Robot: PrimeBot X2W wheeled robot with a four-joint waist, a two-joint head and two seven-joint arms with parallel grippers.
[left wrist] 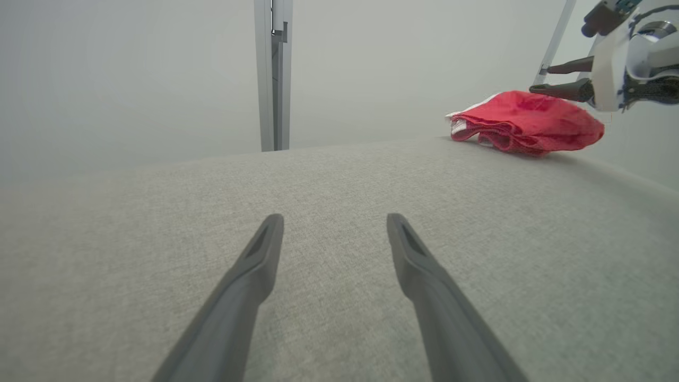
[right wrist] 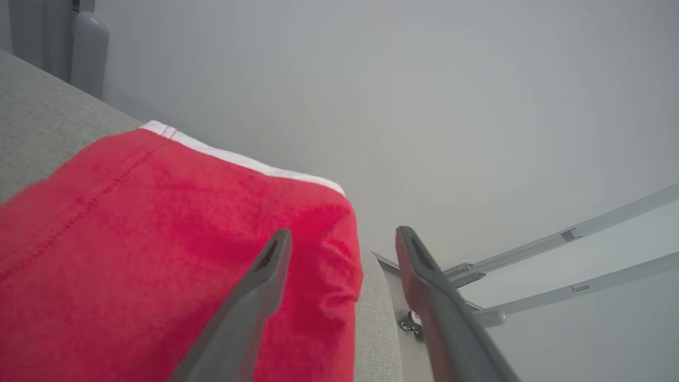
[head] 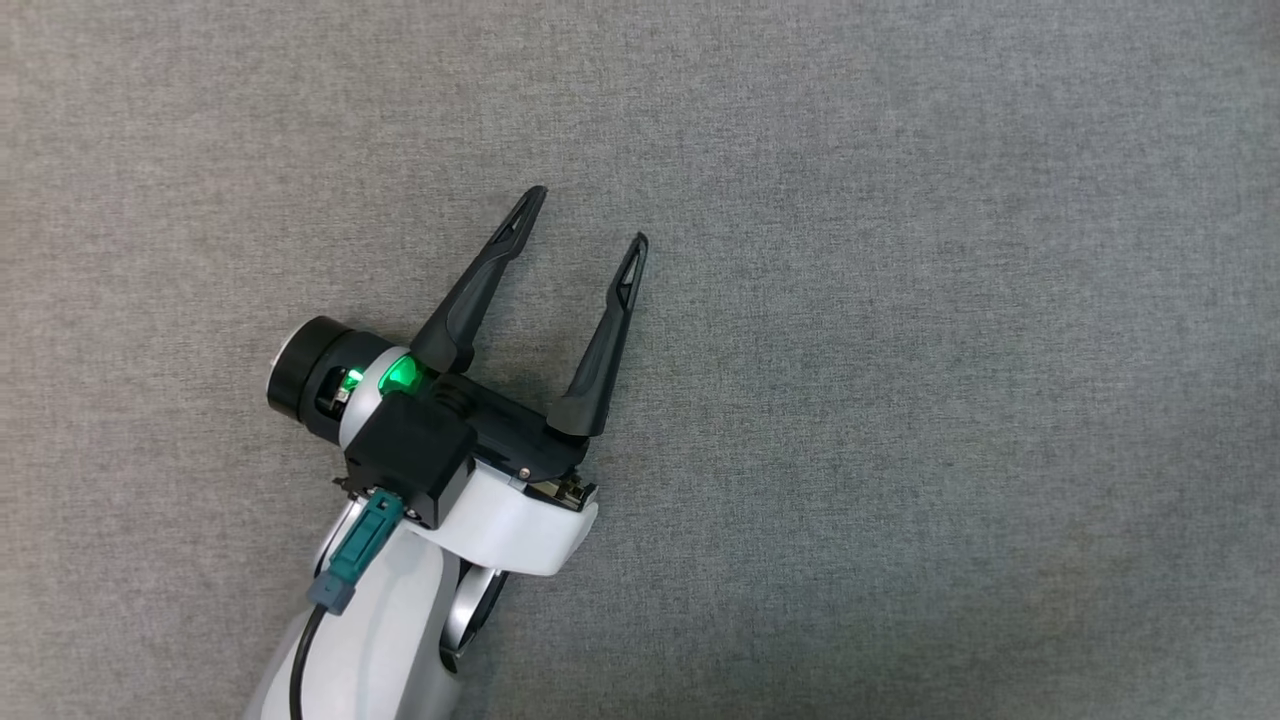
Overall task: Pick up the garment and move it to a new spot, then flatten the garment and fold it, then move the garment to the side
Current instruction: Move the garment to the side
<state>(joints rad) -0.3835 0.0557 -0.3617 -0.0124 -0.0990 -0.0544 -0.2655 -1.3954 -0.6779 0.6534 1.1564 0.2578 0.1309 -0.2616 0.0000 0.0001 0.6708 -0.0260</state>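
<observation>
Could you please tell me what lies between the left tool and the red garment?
Nothing but bare grey cloth surface: in the left wrist view it runs unbroken from the left tool to the red garment near the far edge.

Table cover (head: pixel 900 300): grey woven cloth, matt, faintly rough. Garment (left wrist: pixel 525 122): soft red cloth, matt, stitched seam, white band along one edge. Left gripper (head: pixel 586 220): matt dark plastic fingers, glossy white plastic shell (head: pixel 520 530) behind; frame bars (right wrist: pixel 610 218) look like smooth pale metal.
</observation>
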